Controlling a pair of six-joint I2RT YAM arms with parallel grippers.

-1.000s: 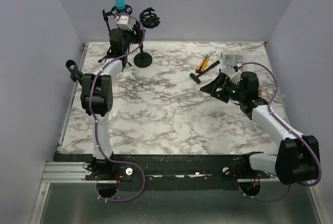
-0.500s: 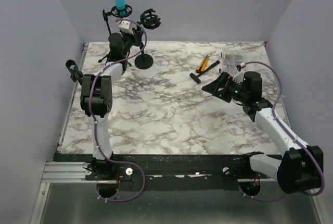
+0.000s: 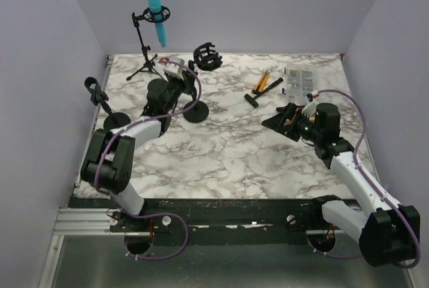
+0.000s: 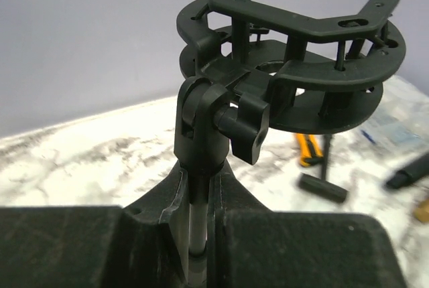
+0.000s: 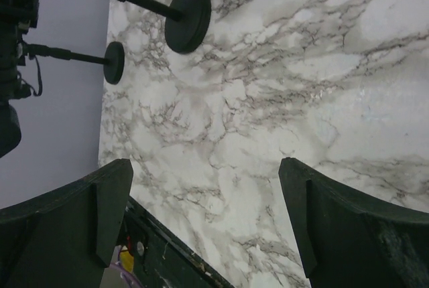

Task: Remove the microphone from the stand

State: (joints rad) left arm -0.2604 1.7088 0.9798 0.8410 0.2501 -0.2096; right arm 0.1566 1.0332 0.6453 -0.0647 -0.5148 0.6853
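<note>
Blue microphone point(image 3: 158, 12), one; stands point(image 3: 143, 43), three.

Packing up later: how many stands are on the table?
3: tripod stand back left; round-base stand in the left gripper; short stand at the left edge.

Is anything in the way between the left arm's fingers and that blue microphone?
No object stands between them, but the left gripper is busy: its fingers are shut on the pole of a spare stand with an empty mount. The microphone sits in its tripod behind.
</note>
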